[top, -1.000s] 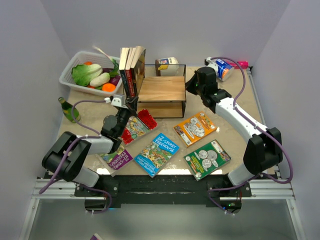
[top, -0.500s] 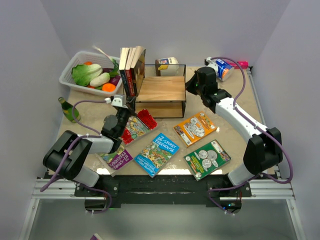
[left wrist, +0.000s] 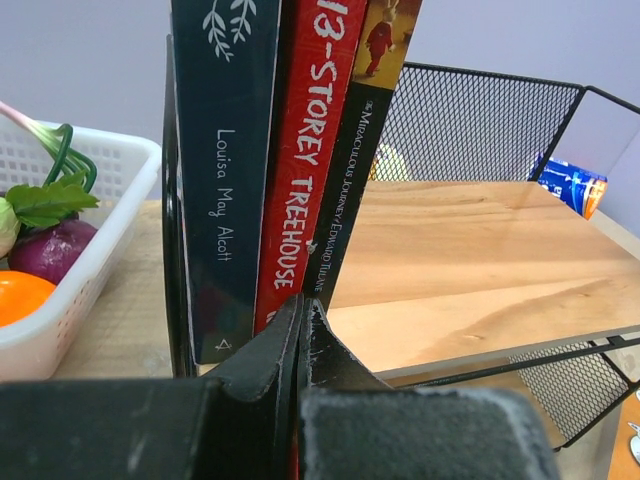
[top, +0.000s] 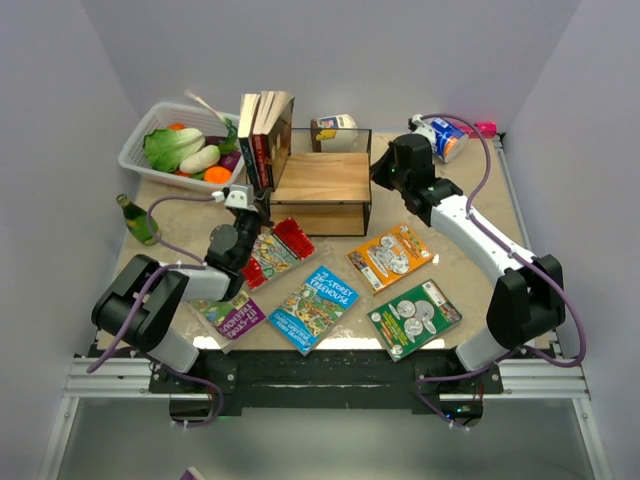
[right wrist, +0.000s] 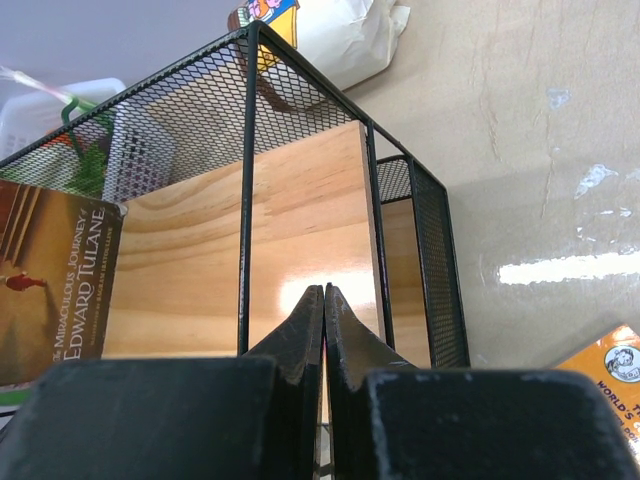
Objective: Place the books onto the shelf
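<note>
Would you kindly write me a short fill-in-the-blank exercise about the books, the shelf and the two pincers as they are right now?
1. The red book standing upright on the shelf reads "13-Storey ____" on its spine.
2. The left pincer and the right pincer are both ____.
3. The coin-covered book, lying flat on the table, is ____ in colour.
4. The white basket beside the shelf holds ____.

Missing words: Treehouse; shut; green; vegetables.
</note>
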Motion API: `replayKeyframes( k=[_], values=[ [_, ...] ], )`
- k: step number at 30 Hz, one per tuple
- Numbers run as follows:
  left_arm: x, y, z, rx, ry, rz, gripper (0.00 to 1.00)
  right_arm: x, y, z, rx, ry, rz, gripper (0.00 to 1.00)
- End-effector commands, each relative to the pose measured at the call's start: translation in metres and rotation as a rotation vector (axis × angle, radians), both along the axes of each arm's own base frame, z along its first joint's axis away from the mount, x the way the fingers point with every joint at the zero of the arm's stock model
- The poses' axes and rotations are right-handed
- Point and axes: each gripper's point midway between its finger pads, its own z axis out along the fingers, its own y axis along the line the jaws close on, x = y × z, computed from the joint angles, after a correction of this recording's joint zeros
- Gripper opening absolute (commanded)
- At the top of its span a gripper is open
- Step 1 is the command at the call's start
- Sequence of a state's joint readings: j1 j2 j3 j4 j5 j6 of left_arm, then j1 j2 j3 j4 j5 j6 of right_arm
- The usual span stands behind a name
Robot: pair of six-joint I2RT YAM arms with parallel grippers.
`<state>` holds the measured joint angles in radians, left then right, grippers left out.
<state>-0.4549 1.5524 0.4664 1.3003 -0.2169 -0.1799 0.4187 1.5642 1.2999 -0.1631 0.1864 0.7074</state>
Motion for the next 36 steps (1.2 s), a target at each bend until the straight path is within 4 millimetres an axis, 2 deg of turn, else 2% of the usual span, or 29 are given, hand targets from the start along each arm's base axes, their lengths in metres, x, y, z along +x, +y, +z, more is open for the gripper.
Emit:
replayKeyframes(
  k=[1, 11, 20, 26, 36],
  values=[
    [-0.037, 0.031, 0.147, -0.257, -0.556, 0.048, 0.00, 0.000, 0.016, 0.014, 0.052, -0.036, 0.047, 0.00],
    [-0.062, 0.035, 0.151, -0.241, -0.571, 0.010, 0.00, -0.001, 0.017, 0.015, 0.051, -0.038, 0.051, 0.00],
    [-0.080, 0.038, 0.145, -0.221, -0.545, -0.011, 0.00, 0.001, 0.017, 0.013, 0.047, -0.033, 0.047, 0.00],
    [-0.071, 0.044, 0.135, -0.201, -0.512, 0.043, 0.00, 0.002, 0.017, 0.016, 0.050, -0.038, 0.047, 0.00],
    [-0.052, 0.042, 0.134, -0.188, -0.497, 0.080, 0.00, 0.002, 0.017, 0.016, 0.050, -0.038, 0.047, 0.00]
  ],
)
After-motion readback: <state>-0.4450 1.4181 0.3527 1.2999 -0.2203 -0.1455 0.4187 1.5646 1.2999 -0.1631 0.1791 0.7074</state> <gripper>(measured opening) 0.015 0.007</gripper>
